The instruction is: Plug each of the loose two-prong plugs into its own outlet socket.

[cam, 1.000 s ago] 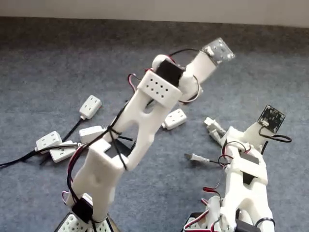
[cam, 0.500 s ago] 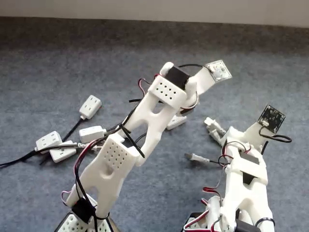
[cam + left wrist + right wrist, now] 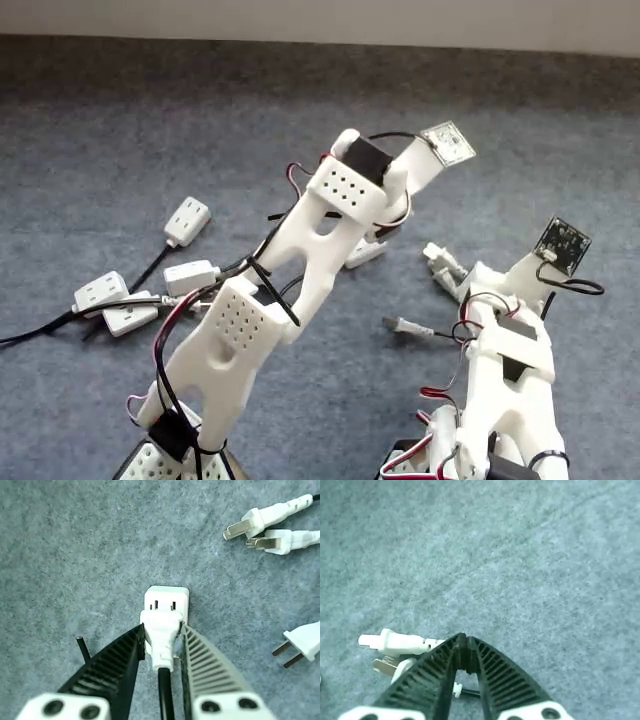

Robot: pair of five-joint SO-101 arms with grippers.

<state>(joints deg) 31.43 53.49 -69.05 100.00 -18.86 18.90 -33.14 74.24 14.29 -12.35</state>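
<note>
My left gripper (image 3: 162, 630) is clamped on a white plug (image 3: 161, 642). The front of the plug touches the white socket (image 3: 167, 596), which lies on the grey carpet (image 3: 75, 545). I cannot tell if its prongs are inside. Its black cord (image 3: 165, 695) runs back from the socket, between my fingers. A pair of loose plugs (image 3: 260, 519) lies past the socket, well apart from it. One more loose plug (image 3: 302, 644) lies off to the socket's side. My right gripper (image 3: 466, 647) has its fingers pressed together and holds nothing. Two white plugs (image 3: 395, 641) lie just beside it. More sockets (image 3: 187, 220) lie well apart from the socket, on its other side.
</note>
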